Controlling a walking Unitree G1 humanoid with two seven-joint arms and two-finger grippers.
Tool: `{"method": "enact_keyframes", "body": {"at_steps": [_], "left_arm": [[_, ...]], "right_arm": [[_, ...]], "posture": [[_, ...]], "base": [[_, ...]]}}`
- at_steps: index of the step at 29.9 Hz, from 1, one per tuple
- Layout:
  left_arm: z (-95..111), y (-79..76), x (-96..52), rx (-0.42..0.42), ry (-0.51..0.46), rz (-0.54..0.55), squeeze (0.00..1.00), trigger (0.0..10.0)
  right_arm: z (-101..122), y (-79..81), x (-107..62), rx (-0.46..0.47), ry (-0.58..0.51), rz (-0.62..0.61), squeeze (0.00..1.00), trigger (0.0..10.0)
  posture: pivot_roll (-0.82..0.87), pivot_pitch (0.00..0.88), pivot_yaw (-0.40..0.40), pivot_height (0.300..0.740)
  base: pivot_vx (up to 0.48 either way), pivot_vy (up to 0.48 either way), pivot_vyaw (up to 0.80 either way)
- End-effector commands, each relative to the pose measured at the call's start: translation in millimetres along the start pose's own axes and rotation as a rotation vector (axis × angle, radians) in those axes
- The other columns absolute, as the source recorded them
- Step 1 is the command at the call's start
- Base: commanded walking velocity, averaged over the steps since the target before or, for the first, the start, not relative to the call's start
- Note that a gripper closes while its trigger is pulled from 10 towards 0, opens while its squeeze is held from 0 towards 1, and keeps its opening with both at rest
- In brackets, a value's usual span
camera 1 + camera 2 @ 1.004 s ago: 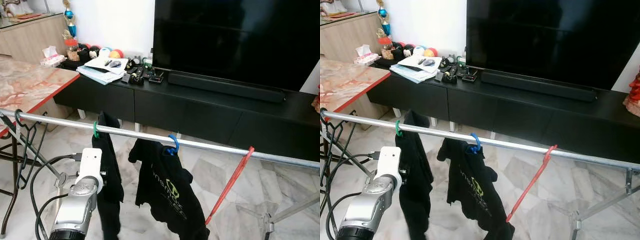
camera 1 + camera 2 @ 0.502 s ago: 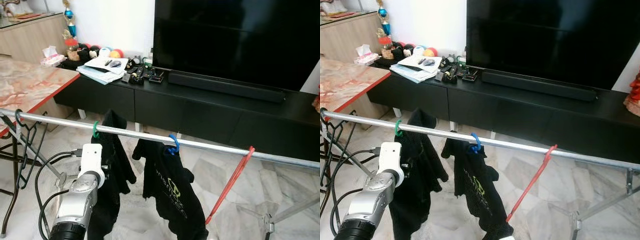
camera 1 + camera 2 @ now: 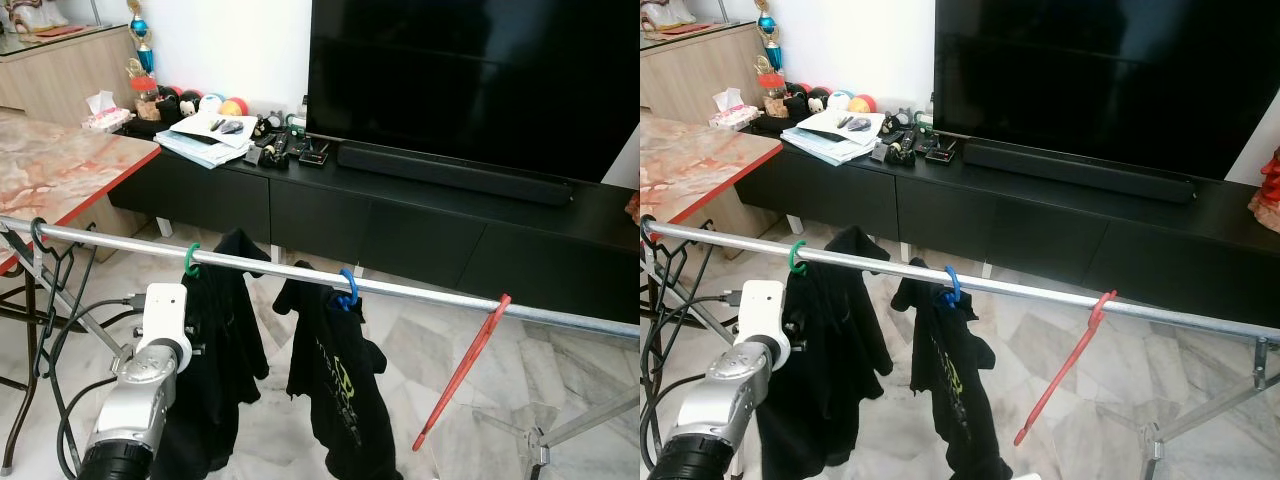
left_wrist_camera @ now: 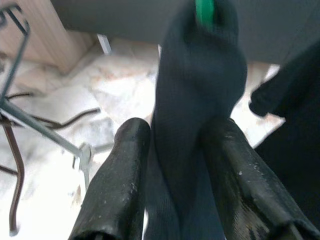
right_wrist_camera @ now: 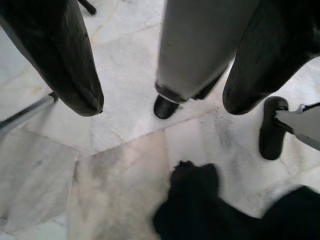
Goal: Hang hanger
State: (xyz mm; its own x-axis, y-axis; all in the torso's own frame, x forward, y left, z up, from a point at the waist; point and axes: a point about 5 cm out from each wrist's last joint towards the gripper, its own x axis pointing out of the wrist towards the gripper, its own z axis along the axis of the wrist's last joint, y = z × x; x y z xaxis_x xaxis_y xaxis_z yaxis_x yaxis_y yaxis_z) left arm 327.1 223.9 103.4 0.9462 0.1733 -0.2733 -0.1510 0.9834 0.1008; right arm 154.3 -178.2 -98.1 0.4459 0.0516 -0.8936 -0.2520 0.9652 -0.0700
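A silver rail (image 3: 420,293) runs across in front of me. A green hanger hook (image 3: 191,260) sits on it and carries a black shirt (image 3: 225,340). My left arm (image 3: 150,370) reaches up under the rail into that shirt. In the left wrist view, my left gripper (image 4: 175,135) stands part open around the shirt's dark cloth (image 4: 195,100), with the green hook (image 4: 205,10) above it. A blue hanger (image 3: 346,290) holds a second black shirt (image 3: 340,380). A bare red hanger (image 3: 465,365) hangs further right. My right gripper (image 5: 162,102) hangs open over the marble floor.
Black hangers (image 3: 45,290) dangle at the rail's left end beside a marble-topped table (image 3: 60,170). Behind the rail stand a low black TV unit (image 3: 400,210) and a large TV (image 3: 470,80). The rack's leg (image 3: 560,430) spreads at the lower right. Cables loop by my left arm.
My left arm has shifted left, and the green-hanger shirt has been pulled and spread out. The blue-hanger shirt has twisted edge-on.
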Motion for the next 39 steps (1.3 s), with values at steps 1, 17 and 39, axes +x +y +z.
{"method": "enact_keyframes", "body": {"at_steps": [1,17,39], "left_arm": [[1.3,1.5,4.6,-0.034,0.005,-0.003,0.0,10.0],[-9.8,5.8,27.4,-0.103,0.118,-0.069,0.18,10.0],[-3.4,-6.8,34.0,-0.05,0.077,-0.127,0.0,0.0]], "right_arm": [[-3.1,-8.5,-1.9,-0.003,-0.008,-0.005,0.0,10.0],[-26.5,-23.1,-8.6,-0.011,0.029,-0.022,0.0,10.0],[-15.6,1.3,-2.7,-0.028,0.013,0.003,0.0,10.0]], "posture": [[0.12,0.0,-0.064,0.74],[0.08,0.0,-0.08,0.74],[0.08,0.0,-0.08,0.74]], "base": [[0.0,0.0,0.0],[0.0,0.0,0.0],[0.0,0.0,0.0]]}}
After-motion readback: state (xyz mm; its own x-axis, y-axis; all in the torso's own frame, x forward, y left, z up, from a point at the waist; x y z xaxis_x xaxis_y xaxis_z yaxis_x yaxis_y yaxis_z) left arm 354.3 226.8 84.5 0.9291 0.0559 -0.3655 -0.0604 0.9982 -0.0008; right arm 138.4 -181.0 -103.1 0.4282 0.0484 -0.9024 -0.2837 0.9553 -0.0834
